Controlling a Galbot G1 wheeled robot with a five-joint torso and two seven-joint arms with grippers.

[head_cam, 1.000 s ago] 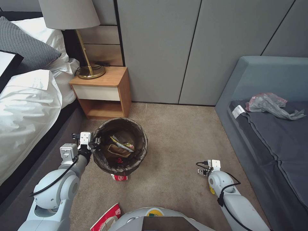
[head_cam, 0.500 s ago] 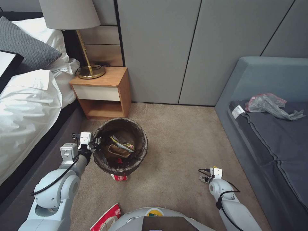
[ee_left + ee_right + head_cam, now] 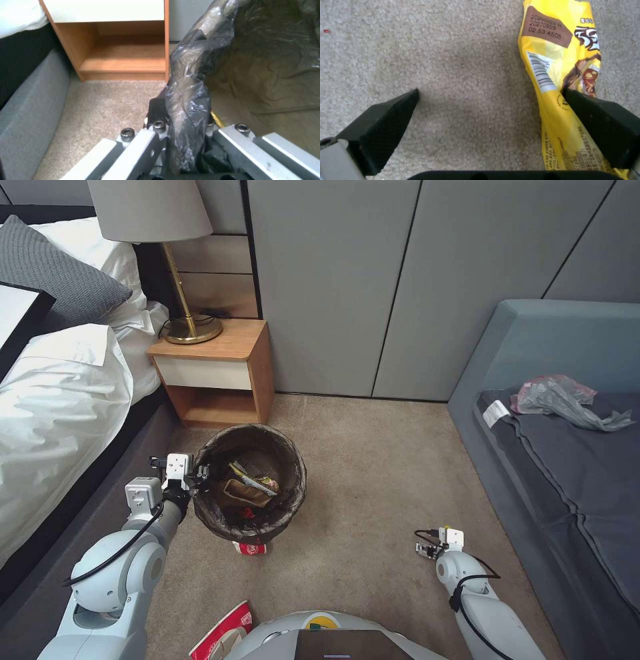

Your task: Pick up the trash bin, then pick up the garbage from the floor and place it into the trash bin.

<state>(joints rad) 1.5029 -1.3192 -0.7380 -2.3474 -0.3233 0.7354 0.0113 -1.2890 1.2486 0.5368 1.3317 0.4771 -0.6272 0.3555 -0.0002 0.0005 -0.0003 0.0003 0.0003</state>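
Gripping the bag-lined rim of the trash bin, the left gripper is clenching the dark brown liner between its fingers, and the bin is held up off the carpet just in front of the wooden nightstand, with wrappers lying inside it. Low over the carpet on the robot's right side, the right gripper is standing spread wide — one black pad is touching a yellow snack wrapper lying flat on the floor, the other pad sitting well apart from it.
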